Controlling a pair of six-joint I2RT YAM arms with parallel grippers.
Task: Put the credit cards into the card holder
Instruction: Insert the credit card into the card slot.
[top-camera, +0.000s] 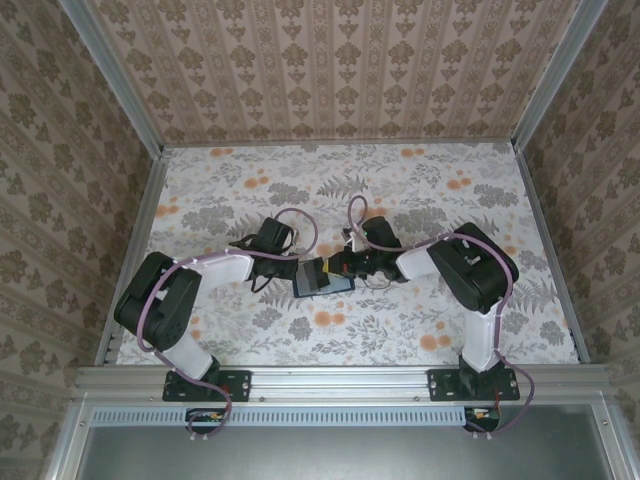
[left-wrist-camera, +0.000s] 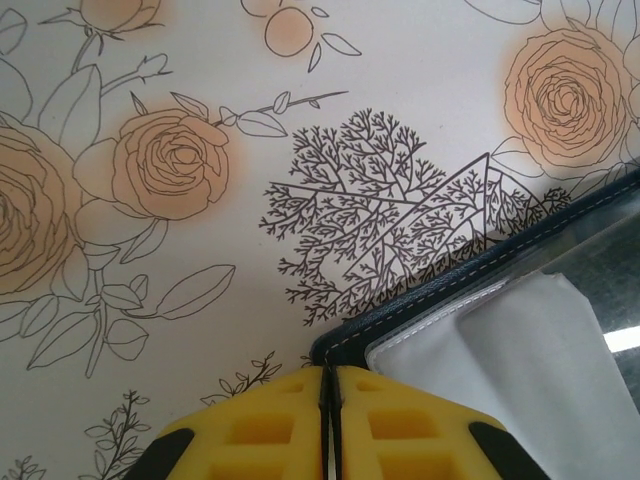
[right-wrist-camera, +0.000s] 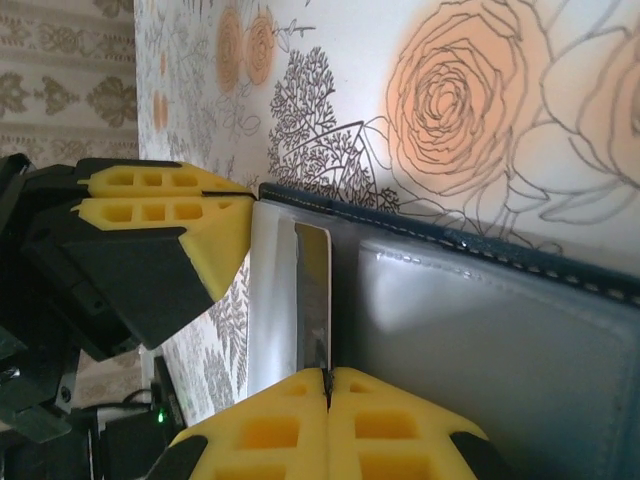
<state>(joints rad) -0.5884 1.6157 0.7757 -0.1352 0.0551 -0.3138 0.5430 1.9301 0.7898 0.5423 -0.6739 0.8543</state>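
Now: stitched navy wallet (right-wrist-camera: 480, 330) lying open, glossy grey inside; left gripper (left-wrist-camera: 328, 375) sitting shut, touching its corner; right gripper (right-wrist-camera: 328, 378) pinching thin dark card (right-wrist-camera: 312, 290).

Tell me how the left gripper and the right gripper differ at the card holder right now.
In the top view, the left gripper comes in from the left and the right gripper from the right. The left gripper pinches the card holder at a corner. The right gripper appears to pinch a credit card edge-on over the holder's open inside. Both have yellow fingers pressed shut, and they meet at the same navy holder.
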